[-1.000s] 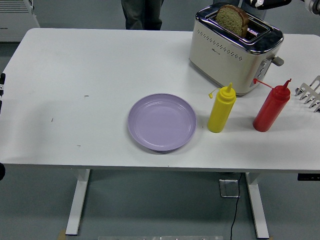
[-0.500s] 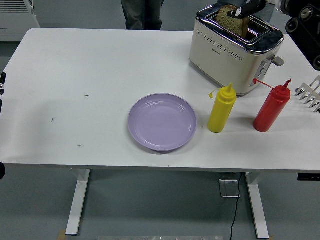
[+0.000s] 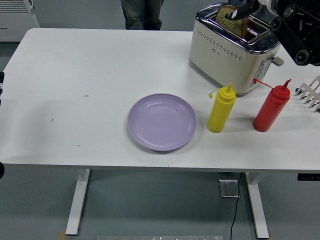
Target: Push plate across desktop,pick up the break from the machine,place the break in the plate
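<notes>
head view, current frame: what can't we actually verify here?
- Right hand: fingers at the bread, but the top edge crops the hand, so the grasp is unconfirmed.
- Bread: lower part hidden inside the toaster slot.
- Left hand: only black bits show at the left edge.
- Metal rack: cut off by the right edge.
- Person at the far side: only legs show, hands out of frame.

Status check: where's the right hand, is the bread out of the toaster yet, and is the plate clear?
Right hand at the bread, grip unconfirmed. Bread in the toaster slot. Purple plate empty. Yellow bottle between toaster and plate.
</notes>
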